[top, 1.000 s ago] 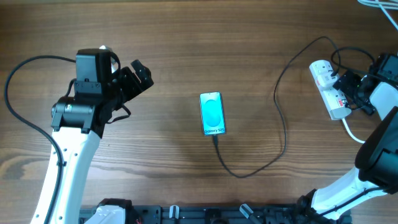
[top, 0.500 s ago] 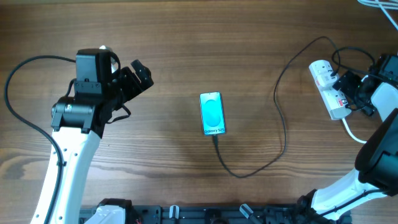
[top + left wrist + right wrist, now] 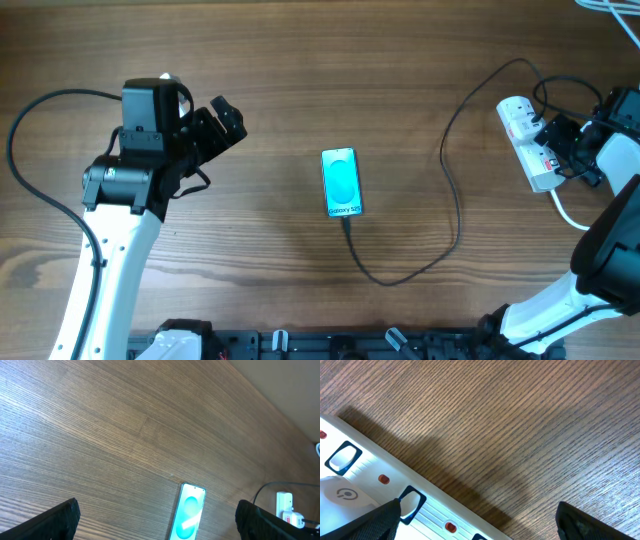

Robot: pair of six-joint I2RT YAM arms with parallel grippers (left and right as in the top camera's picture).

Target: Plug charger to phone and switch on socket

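Black two-finger left gripper (image 3: 228,118) at far left, jaws apart, empty, well apart from everything. Mid-table: small flat phone with teal-green screen (image 3: 341,183), long thin black charger cable (image 3: 456,210) seemingly seated in its near end, looping right. Far right: white elongated power-strip socket (image 3: 518,118), right gripper (image 3: 558,148) hovering over it, jaws wide, holding nothing. Best pressed with one fingertip, squarely on the white dark-framed rocker switch by the plugged adapter, without shoving the strip. Close by: thick white cord (image 3: 562,210), easy to snag.
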